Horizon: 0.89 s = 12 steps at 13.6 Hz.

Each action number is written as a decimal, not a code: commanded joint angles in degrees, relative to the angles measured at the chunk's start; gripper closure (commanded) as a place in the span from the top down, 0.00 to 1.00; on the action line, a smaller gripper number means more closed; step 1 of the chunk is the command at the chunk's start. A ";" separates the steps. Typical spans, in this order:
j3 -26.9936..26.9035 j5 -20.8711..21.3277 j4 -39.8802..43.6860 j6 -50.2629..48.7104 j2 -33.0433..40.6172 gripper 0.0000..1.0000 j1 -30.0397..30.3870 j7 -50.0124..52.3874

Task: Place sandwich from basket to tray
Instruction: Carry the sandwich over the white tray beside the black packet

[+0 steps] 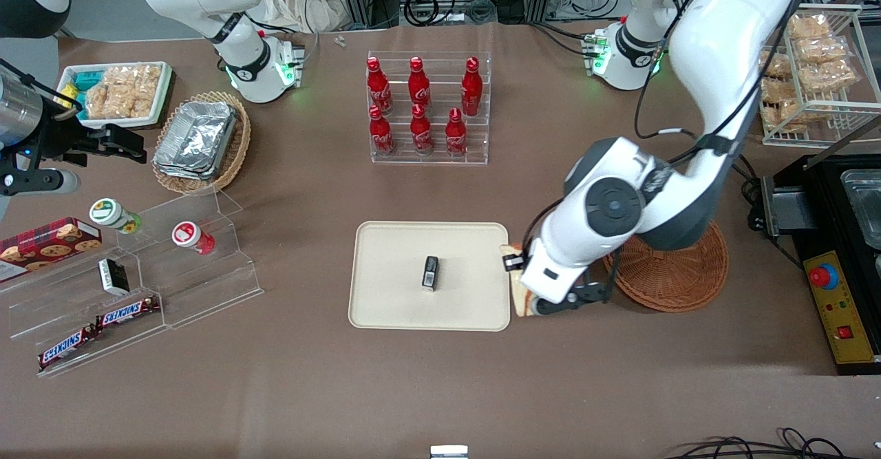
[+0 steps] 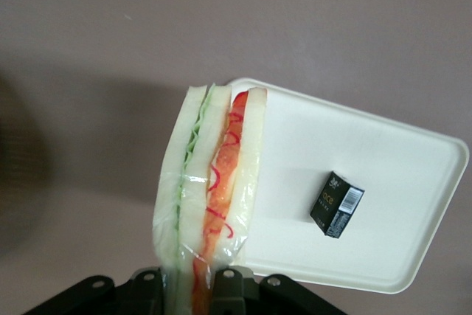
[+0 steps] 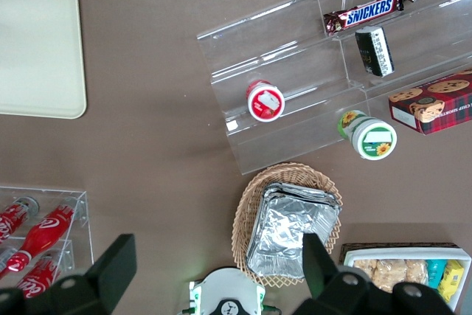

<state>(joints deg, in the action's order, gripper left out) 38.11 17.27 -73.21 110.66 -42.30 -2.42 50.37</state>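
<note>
**Q:** What are the principal elements, largest first?

**A:** The brown table (image 1: 440, 390); on it the cream tray (image 1: 392, 294), then the reddish-brown wicker basket (image 1: 671, 276), which lies toward the working arm's end and shows no contents, though the arm covers part of it. The gripper (image 1: 544, 302) hangs between basket and tray, just beside the tray's rim.

**Q:** Where is the sandwich, and how is it held?

**A:** The sandwich (image 2: 214, 197) is in the gripper (image 2: 188, 289), clear of the basket. Its jaws are pinched on the wrapped wedge at one end, so the cut edge with red and green filling faces the wrist camera. That grip likely keeps the layers pressed together in transit.

**Q:** What is the smallest item?

**A:** A small black box (image 2: 337, 203) near the tray's middle. The bare tray surface between it and the sandwich is the probable landing spot; setting down there would avoid the box.
</note>
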 commanded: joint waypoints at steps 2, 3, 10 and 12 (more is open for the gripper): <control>0.74 5.39 -0.18 2.80 -4.88 0.00 -1.87 0.78; 0.56 6.37 -0.27 2.99 -5.59 0.00 -2.49 0.96; 0.73 16.84 -0.10 7.02 -13.59 0.00 -4.43 7.98; 0.74 16.49 -0.01 10.01 -14.03 0.00 -4.43 8.43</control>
<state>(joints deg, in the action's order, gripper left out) 38.45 32.33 -74.20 119.00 -55.62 -6.69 56.90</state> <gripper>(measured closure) 0.806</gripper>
